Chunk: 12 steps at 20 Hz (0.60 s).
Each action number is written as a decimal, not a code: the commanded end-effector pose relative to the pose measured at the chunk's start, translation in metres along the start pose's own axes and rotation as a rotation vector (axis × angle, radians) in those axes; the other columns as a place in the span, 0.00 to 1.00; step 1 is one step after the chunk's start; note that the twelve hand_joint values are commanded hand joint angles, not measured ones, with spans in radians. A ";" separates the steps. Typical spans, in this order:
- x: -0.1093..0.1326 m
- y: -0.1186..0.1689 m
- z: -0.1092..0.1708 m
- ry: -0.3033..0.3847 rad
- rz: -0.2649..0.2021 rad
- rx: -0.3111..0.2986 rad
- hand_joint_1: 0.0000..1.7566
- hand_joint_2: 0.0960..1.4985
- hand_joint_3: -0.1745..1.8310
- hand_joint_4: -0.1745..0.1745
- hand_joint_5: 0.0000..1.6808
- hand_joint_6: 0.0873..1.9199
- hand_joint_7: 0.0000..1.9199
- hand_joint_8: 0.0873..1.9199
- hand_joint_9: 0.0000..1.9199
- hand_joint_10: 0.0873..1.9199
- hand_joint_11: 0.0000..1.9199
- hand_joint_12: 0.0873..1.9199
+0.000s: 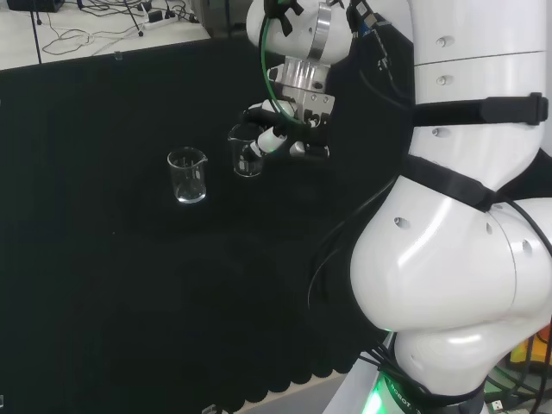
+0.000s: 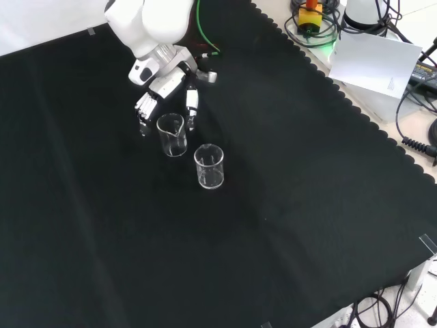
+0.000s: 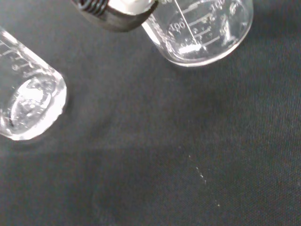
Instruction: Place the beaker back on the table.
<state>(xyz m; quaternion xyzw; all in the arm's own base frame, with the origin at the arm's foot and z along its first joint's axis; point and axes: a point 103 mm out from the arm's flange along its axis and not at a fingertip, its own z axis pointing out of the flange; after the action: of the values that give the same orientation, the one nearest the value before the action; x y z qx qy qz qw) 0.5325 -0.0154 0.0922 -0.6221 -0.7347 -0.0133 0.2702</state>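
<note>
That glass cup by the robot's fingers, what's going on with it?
The robot's hand has its fingers open around a clear beaker, one finger on each side of it in the front view. The beaker is upright and low down by the black cloth; whether its base touches the cloth cannot be told. A second clear beaker stands free on the cloth close by, apart from the hand. Both look nearly empty.

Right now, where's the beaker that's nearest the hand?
In the front view the beaker is upright just below the hand, between its fingers; the second beaker is at its lower right.
</note>
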 end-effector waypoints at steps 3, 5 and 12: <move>0.010 -0.024 -0.026 -0.015 0.014 -0.051 0.50 0.56 0.00 0.23 0.15 0.00 0.00 0.30 0.06 0.41 0.00 0.70; 0.012 -0.033 -0.035 -0.021 0.022 -0.066 0.49 0.56 0.00 0.23 0.15 0.00 0.00 0.31 0.06 0.41 0.00 0.70; 0.021 -0.071 -0.065 -0.044 0.045 -0.110 0.49 0.56 0.00 0.23 0.16 0.00 0.00 0.34 0.06 0.42 0.00 0.70</move>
<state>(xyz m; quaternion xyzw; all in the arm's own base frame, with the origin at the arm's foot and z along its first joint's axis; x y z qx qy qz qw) 0.5117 -0.0246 0.1502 -0.6380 -0.7320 -0.0304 0.2369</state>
